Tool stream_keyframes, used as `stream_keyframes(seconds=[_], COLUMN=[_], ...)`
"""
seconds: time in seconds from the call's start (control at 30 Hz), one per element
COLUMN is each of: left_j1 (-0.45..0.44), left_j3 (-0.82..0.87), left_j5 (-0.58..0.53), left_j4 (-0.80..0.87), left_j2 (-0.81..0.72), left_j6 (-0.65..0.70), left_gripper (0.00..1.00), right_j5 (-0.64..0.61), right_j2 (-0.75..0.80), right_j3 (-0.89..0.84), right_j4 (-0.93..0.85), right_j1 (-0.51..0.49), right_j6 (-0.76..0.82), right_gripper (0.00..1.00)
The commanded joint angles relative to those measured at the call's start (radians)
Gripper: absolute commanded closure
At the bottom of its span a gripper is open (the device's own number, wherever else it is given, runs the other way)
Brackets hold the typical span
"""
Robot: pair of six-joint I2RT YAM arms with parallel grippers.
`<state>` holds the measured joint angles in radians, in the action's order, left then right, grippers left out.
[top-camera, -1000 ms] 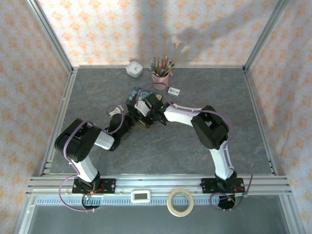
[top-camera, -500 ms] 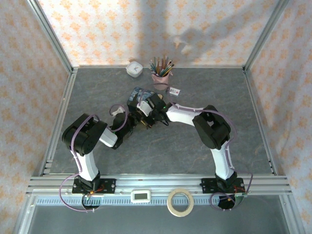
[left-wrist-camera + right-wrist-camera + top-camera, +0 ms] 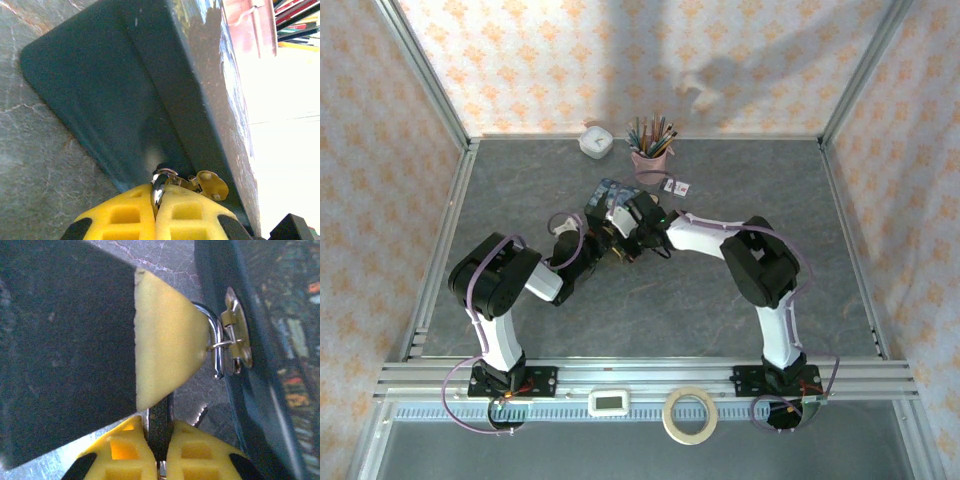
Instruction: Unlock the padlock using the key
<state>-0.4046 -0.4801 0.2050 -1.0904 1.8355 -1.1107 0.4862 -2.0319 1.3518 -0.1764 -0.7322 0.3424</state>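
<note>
At the near face of the blue tin (image 3: 605, 195), both my grippers meet on the lock. What has just changed is on my left side: a moment ago the left gripper (image 3: 156, 192) stood partly apart and a little farther to the near left. Now it has slid in and pinched fully together on the padlock (image 3: 216, 347). A silvery bit of metal shows between its yellow tips in the left wrist view.

My right gripper (image 3: 160, 432) has barely altered. Its jaws are nearly together on a thin dark sliver that I take for the key (image 3: 160, 412), though I cannot make out its tip or the keyhole. The padlock's shackle is threaded through the brass hasp (image 3: 237, 332) on the tin's wall, so the lock hangs there. I judge that with the body now steadied, taking the opened padlock off the hasp is the next step.

Room is tight. My left finger pad (image 3: 167, 340) sits just above my right tips, touching or nearly so, and the tin wall stands just beside both. Beyond the tin are the pencil cup (image 3: 650, 158) and a white card (image 3: 677, 186). Bare grey table (image 3: 670, 300) lies on the near side, so backing out that way looks safest.
</note>
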Motion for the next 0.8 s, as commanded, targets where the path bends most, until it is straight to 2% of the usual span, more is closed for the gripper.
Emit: stream_keyframes(seconds=[0.0, 0.07, 0.17, 0.37, 0.47, 0.57, 0.77], left_j1=[0.011, 0.012, 0.009, 0.008, 0.003, -0.004, -0.012], left_j3=[-0.011, -0.001, 0.013, 0.038, 0.053, 0.083, 0.079], left_j5=[-0.045, -0.047, -0.052, -0.078, -0.127, -0.186, -0.207], left_j4=[-0.012, -0.022, -0.027, -0.060, -0.078, -0.146, -0.233], left_j2=[0.025, 0.020, 0.016, 0.015, 0.006, 0.011, 0.055], left_j6=[0.012, 0.009, 0.004, -0.022, -0.054, -0.120, -0.187], left_gripper=[1.00, 1.00, 1.00, 1.00, 1.00, 1.00, 1.00], right_j5=[0.016, -0.054, -0.155, -0.392, -0.463, -0.474, -0.486], right_j2=[0.129, 0.186, 0.270, 0.430, 0.433, 0.400, 0.262], right_j3=[-0.052, -0.095, -0.133, -0.284, -0.315, -0.303, -0.234], right_j4=[0.020, 0.037, 0.025, 0.182, 0.266, 0.319, 0.350], right_j1=[-0.013, -0.013, -0.007, -0.004, -0.002, -0.002, -0.001], right_j6=[-0.074, -0.186, -0.373, -0.710, -0.817, -0.868, -0.895], right_gripper=[0.76, 0.63, 0.54, 0.29, 0.24, 0.23, 0.22])
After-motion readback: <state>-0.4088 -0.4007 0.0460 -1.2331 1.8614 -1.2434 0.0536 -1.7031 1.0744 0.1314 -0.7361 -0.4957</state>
